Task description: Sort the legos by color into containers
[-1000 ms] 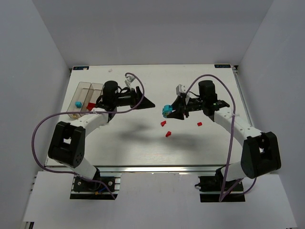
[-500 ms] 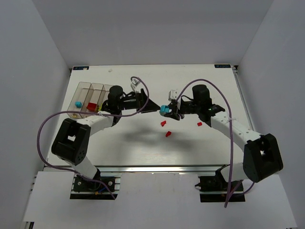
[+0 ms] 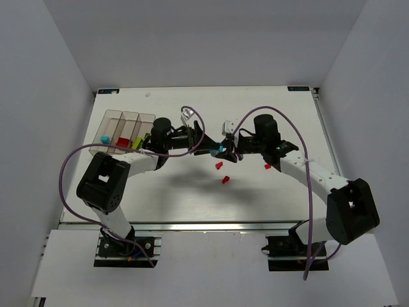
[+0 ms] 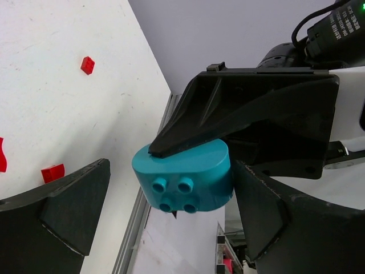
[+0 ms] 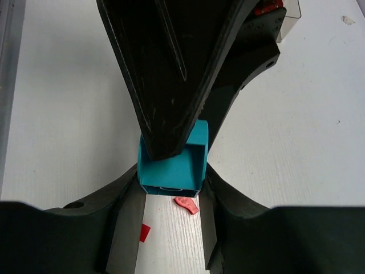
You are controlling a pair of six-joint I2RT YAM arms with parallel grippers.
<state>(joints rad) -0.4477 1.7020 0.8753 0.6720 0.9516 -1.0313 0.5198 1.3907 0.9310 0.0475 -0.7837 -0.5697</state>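
The right gripper is clamping the cyan brick, presenting it squarely between the left gripper's spread, flanking fingers.

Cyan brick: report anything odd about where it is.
The cyan brick hangs in mid-air over the table, pinched by the right tool, with the left tool open, a finger on either side. Likely a handover, not a fault.
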